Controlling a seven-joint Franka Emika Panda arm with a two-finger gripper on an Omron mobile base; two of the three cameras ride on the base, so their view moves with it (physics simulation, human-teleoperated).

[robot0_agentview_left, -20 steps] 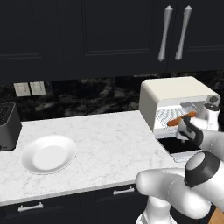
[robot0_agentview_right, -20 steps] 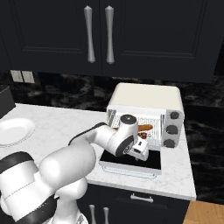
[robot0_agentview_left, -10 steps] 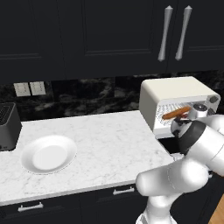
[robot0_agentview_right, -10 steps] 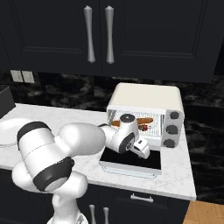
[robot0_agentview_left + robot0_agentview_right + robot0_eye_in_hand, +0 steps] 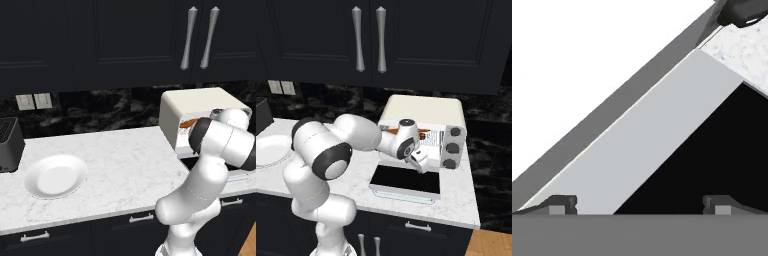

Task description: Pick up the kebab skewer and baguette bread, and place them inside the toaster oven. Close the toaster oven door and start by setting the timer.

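The pincer (image 5: 421, 162) hangs just above the toaster oven door (image 5: 406, 180), which lies folded down flat on the white marble tabletop (image 5: 125, 165). In the hand view its two fingertips (image 5: 562, 204) stand wide apart with nothing between them, over the door's pale frame (image 5: 652, 135) and dark glass. Directly behind the pincer stands the cream toaster oven (image 5: 423, 112), its mouth open; the baguette bread (image 5: 189, 123) lies on the rack inside, above and beyond the pincer. A reddish-brown bit beside the wrist may be the kebab skewer; I cannot tell. Three dark knobs (image 5: 452, 148) sit just right of the pincer. Far to its left rest a white plate (image 5: 55, 176) and a dark slot toaster (image 5: 9, 145).
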